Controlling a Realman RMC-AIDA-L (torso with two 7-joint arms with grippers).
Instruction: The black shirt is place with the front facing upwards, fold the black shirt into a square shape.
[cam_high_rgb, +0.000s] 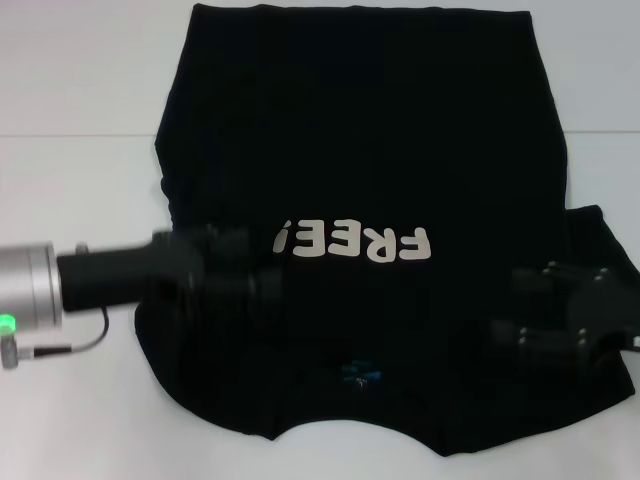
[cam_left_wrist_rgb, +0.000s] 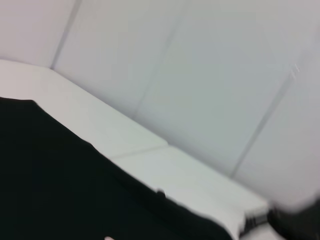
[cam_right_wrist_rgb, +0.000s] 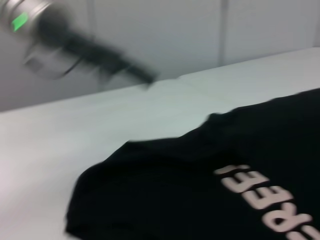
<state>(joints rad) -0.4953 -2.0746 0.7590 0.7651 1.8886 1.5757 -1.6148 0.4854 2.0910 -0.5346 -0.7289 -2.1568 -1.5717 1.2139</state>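
The black shirt (cam_high_rgb: 370, 150) lies front-up on the white surface (cam_high_rgb: 70, 90), collar toward the robot, its left side already doubled inward. The left end effector (cam_high_rgb: 265, 270) reaches over the chest beside the lettering; the right end effector (cam_high_rgb: 520, 315) hovers over the right sleeve. Both are open. The side fold seems done; next, the right sleeve needs gripping at its edge.

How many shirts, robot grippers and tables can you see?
Shirts: 1, the black shirt
Grippers: 2, the left gripper and the right gripper, both over the shirt
Tables: 1, the white table
Total: 4
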